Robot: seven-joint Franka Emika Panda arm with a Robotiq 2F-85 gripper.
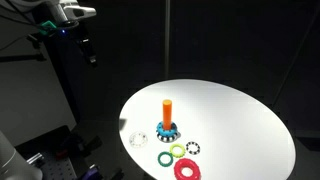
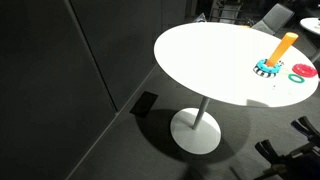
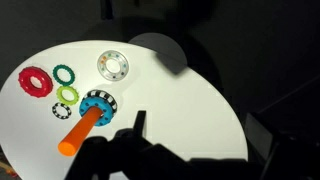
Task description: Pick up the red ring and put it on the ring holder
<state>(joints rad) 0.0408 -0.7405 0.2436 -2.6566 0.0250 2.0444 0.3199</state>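
Observation:
The red ring [image 3: 36,81] lies flat on the white round table [image 3: 170,100], at the left in the wrist view. It is at the near edge in an exterior view [image 1: 187,169] and at the right edge in an exterior view [image 2: 302,68]. The ring holder [image 3: 88,118], an orange peg on a blue toothed base, stands upright near it and shows in both exterior views [image 1: 167,118] [image 2: 276,56]. My gripper [image 3: 200,135] is open and empty, high above the table and well away from the rings. Its fingers show only as dark shapes.
A dark green ring [image 3: 65,73], a yellow-green ring [image 3: 67,95], a small black-and-white toothed ring [image 1: 193,148] and a pale whitish ring [image 3: 113,66] lie around the holder. The arm [image 1: 60,12] hangs at the upper left. A dark wall stands on one side of the table.

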